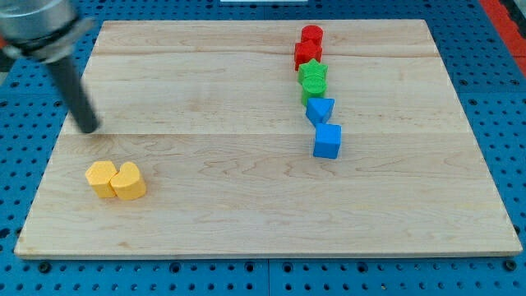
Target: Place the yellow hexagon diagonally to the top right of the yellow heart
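The yellow hexagon (101, 178) lies near the board's lower left, touching the left side of the yellow heart (130, 182). The two stand side by side, the hexagon very slightly higher in the view. My tip (88, 128) rests on the board above and a little left of the hexagon, a clear gap away from both yellow blocks. The dark rod slants up to the view's top left corner.
A column of blocks stands right of centre, running down the view: red cylinder (311, 36), a second red block (307, 55), green star (313, 72), a second green block (313, 89), blue triangular block (320, 109), blue cube (327, 141). The wooden board (246, 214) sits on blue pegboard.
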Robot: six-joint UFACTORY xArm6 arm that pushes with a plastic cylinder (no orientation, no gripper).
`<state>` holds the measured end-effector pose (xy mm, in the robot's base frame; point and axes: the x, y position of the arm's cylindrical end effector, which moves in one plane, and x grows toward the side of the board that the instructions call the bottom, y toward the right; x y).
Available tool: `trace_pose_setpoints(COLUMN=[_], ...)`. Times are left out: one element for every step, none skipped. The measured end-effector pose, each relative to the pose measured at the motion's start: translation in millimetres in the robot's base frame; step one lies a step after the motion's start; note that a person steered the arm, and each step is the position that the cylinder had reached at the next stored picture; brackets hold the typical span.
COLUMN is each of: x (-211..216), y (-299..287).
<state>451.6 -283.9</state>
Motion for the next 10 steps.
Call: trace_pose_setpoints(x=[40,68,68,68,69,70,70,67,37,23], y=[-8,25,68,127,183,233,245,193,176,207])
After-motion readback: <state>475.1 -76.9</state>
